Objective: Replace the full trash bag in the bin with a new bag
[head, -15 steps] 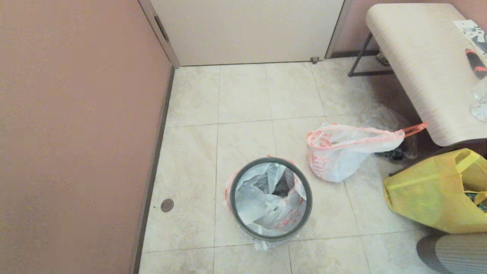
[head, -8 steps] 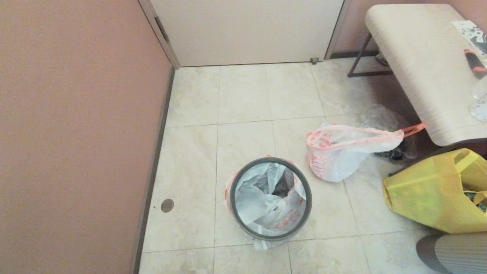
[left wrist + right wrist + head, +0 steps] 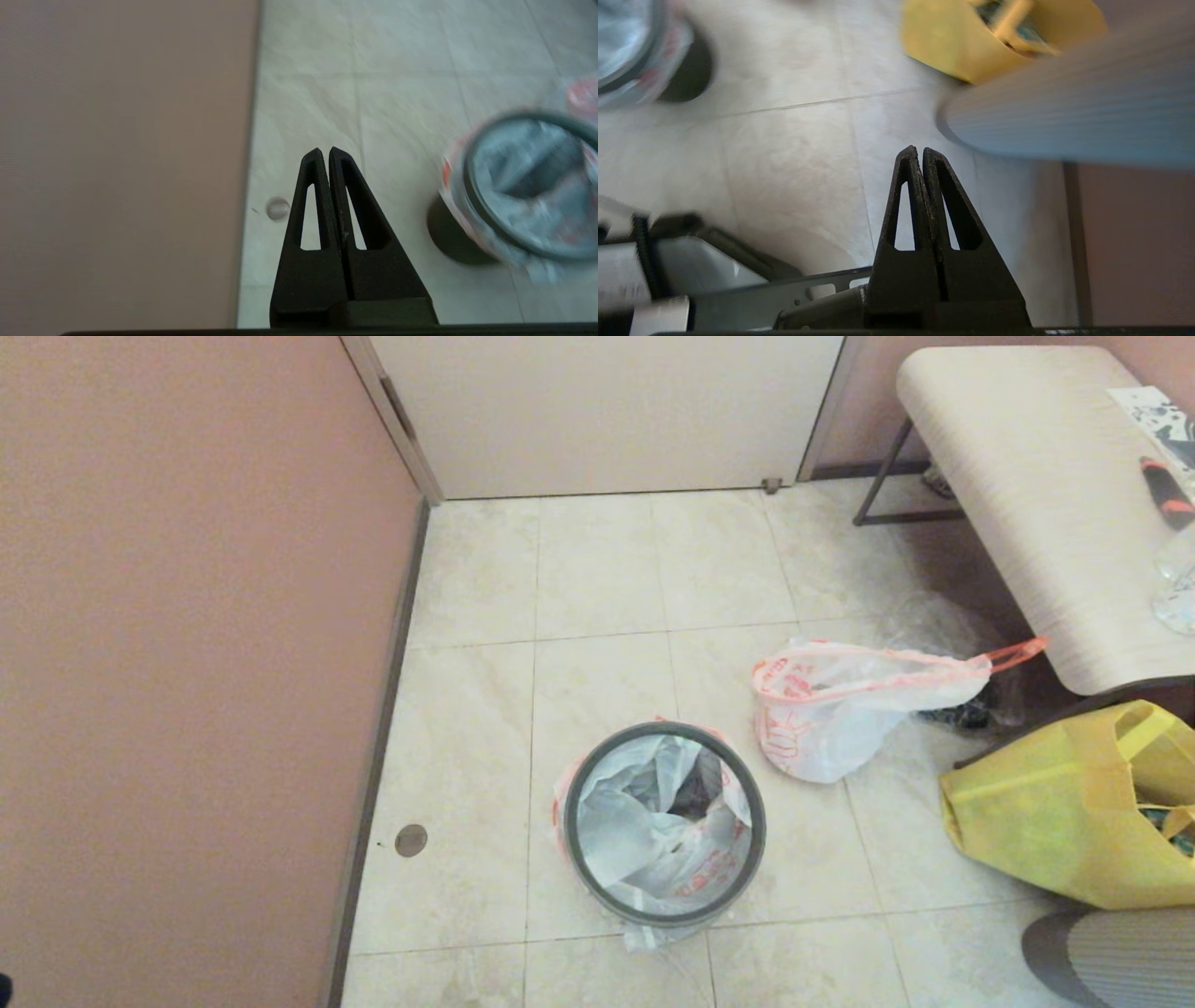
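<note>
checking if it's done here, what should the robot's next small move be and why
Probably none beyond parking both arms. The new bag already lines the bin under the grey rim ring, the full bag lies tied on the floor, and the left pincer and right pincer are shut, empty.

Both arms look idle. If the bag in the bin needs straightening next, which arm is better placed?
Probably left. The left gripper, shut and empty, has nearly the whole bin in its wrist view. The right gripper, also shut, faces bare floor near the yellow bag.
</note>
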You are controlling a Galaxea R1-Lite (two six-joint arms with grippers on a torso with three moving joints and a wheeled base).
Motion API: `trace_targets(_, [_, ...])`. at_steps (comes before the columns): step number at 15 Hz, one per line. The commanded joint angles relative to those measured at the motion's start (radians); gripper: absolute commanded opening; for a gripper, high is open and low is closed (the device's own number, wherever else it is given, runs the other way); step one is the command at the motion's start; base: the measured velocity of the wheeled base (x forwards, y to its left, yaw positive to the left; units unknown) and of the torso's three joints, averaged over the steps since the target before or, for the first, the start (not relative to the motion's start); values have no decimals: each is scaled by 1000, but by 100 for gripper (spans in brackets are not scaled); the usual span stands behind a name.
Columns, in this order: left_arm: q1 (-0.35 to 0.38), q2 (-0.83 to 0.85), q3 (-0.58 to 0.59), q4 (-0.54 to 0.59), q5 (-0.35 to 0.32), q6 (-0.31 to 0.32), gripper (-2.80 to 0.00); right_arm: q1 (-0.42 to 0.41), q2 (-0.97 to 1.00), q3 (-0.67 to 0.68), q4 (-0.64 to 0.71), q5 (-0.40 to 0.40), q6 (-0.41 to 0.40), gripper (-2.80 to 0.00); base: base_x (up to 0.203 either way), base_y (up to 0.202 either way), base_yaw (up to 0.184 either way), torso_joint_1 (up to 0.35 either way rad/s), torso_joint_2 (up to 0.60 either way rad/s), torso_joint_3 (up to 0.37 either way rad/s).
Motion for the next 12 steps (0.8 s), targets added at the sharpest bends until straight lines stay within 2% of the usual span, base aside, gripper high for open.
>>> trace_targets(1, [0, -7, 30, -3, -15, 1, -280, -115, -23, 17, 4, 12, 17, -280, 0, 0, 0, 0, 0, 0])
trace_targets(2, [1, -14, 43, -2, -35, 1, -280, -144, -73, 30, 4, 33, 27, -280, 0, 0, 0, 0, 0, 0])
trace_targets(4, [2, -47, 67, 12, -77, 2, -280, -138, -189, 84, -25, 71, 48, -280, 0, 0, 0, 0, 0, 0])
trace_targets(5, [3, -70, 68, 43, -92, 4, -280, -134, -232, 150, -82, 99, 50, -280, 0, 0, 0, 0, 0, 0])
trace_targets(7, [3, -141, 68, 116, -105, 51, -280, -131, -266, 299, -264, 138, 39, -280, 0, 0, 0, 0, 0, 0])
trace_targets(9, [6, -176, 68, 179, -123, 109, -280, -130, -274, 465, -520, 168, 8, -280, 0, 0, 0, 0, 0, 0])
trace_targets(12, [7, -174, 62, 244, -138, 112, -280, -129, -277, 643, -751, 247, -47, -280, 0, 0, 0, 0, 0, 0])
